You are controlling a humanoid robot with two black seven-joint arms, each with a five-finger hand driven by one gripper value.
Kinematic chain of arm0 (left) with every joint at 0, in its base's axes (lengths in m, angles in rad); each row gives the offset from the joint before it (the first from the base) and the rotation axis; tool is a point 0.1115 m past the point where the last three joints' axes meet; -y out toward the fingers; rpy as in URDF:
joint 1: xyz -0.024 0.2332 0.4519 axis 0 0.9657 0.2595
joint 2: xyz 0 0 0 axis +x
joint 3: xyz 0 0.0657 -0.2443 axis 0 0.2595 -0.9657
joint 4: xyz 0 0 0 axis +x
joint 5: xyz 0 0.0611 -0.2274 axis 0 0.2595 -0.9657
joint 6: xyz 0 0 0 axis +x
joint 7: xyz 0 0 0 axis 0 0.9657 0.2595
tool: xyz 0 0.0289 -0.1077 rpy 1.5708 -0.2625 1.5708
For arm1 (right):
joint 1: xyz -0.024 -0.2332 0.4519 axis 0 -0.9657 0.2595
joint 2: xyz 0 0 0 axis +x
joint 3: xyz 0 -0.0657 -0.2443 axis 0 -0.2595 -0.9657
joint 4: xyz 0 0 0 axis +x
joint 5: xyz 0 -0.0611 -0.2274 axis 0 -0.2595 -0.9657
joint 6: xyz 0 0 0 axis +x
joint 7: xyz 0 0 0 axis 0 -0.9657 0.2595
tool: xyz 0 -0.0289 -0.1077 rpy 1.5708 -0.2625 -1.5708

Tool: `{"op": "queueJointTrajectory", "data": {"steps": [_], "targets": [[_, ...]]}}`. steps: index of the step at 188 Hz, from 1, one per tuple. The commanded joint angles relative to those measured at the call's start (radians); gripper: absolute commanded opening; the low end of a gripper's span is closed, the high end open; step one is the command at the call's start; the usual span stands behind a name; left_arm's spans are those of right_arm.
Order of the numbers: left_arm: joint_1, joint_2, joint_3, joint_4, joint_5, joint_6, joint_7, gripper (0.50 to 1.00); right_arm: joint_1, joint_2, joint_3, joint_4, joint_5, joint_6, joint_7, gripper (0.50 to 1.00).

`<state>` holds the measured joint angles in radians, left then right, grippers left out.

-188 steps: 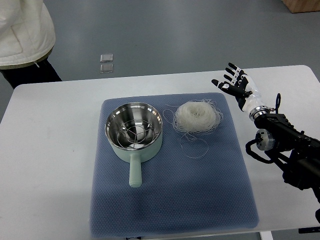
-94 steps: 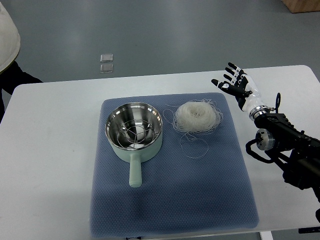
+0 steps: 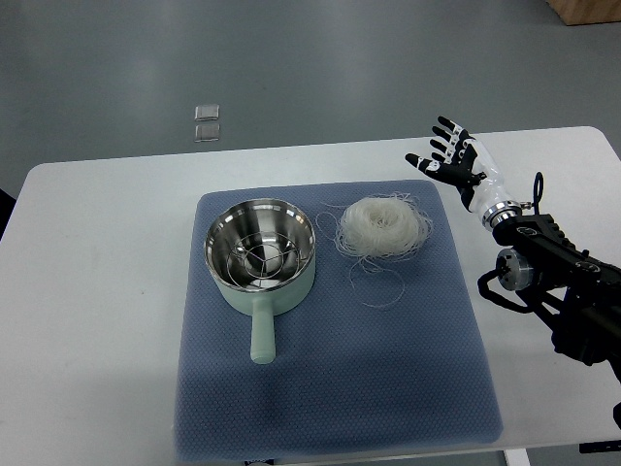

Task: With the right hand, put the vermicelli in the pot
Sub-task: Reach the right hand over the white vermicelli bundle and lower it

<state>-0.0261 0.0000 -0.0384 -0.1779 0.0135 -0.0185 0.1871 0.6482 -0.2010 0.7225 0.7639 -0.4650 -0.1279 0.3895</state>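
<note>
A white nest of vermicelli (image 3: 381, 226) lies on the blue mat (image 3: 330, 388), with loose strands trailing toward the front. To its left stands a pale green pot (image 3: 260, 257) with a steel inside, a wire rack in it and its handle pointing to the near edge. My right hand (image 3: 448, 157) hovers over the mat's far right corner, to the right of the vermicelli and apart from it. Its fingers are spread and hold nothing. The left arm does not show.
The mat lies on a white table (image 3: 97, 291). The right forearm (image 3: 558, 286) with its black cables runs along the table's right side. Two small clear squares (image 3: 206, 121) lie on the grey floor beyond the table.
The person in white at the far left has walked out of view. My right hand has shifted slightly up and left, still with its fingers spread.
</note>
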Motion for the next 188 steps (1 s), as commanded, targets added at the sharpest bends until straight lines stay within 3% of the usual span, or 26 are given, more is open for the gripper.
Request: {"op": "queueJointTrajectory", "data": {"steps": [1, 88, 114, 144, 188], "targets": [[0.0, 0.0, 0.0, 0.0, 0.0, 0.0, 0.0, 1.0, 0.002, 0.0, -0.001, 0.002, -0.023, 0.001, 0.0, 0.924], [0.0, 0.0, 0.0, -0.002, 0.0, 0.0, 0.0, 1.0, 0.059, -0.051, -0.086, 0.009, -0.233, 0.103, 0.002, 0.921], [0.0, 0.0, 0.0, 0.0, 0.0, 0.0, 0.0, 1.0, 0.156, -0.092, -0.225, 0.012, -0.362, 0.116, 0.008, 0.921], [0.002, 0.0, 0.0, 0.001, 0.0, 0.0, 0.0, 1.0, 0.312, -0.156, -0.448, 0.012, -0.471, 0.14, 0.057, 0.919], [0.0, 0.0, -0.001, 0.003, 0.0, 0.0, 0.0, 1.0, 0.482, -0.166, -0.756, 0.014, -0.655, 0.143, 0.132, 0.919]]}}
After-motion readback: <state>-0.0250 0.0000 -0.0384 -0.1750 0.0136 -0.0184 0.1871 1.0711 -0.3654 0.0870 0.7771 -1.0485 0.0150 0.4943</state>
